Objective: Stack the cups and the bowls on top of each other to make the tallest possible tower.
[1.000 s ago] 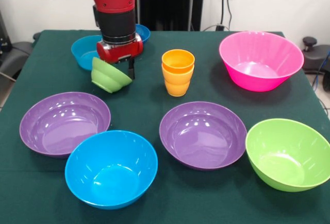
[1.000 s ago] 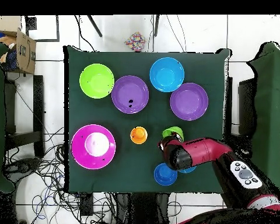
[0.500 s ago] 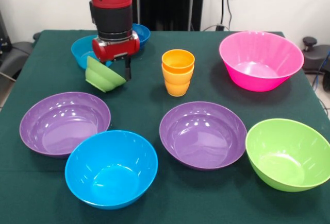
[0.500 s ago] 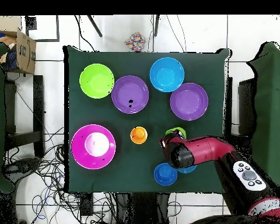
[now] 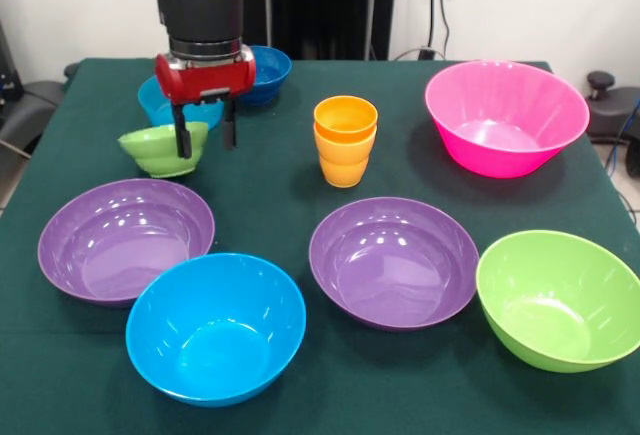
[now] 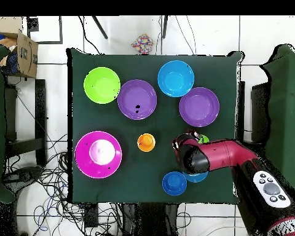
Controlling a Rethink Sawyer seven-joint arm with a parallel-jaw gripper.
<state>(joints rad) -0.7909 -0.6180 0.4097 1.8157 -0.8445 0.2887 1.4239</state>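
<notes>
The small green bowl (image 5: 158,150) sits slightly tilted left of centre, also showing beside the arm from above (image 6: 203,139). My gripper (image 5: 205,141) (image 6: 188,140) hangs just right of it and is open. One fingertip (image 5: 182,143) crosses the bowl's right side; the other hangs clear. Right of the gripper, the orange cup (image 5: 345,115) is nested in the yellow-orange cup (image 5: 343,167), and the pair shows from above as cups (image 6: 146,142). Behind the gripper lie the small light blue bowl (image 5: 153,105) and the dark blue bowl (image 5: 268,68).
Large bowls ring the near table: a purple bowl (image 5: 125,238), a blue bowl (image 5: 215,327), a second purple bowl (image 5: 393,260), a green bowl (image 5: 560,300) and a pink bowl (image 5: 505,115) at far right. A cardboard box (image 6: 18,52) stands off the table.
The gripper has moved left, away from the cups, taking the small green bowl along. The bowl was tilted before and is now less so.
</notes>
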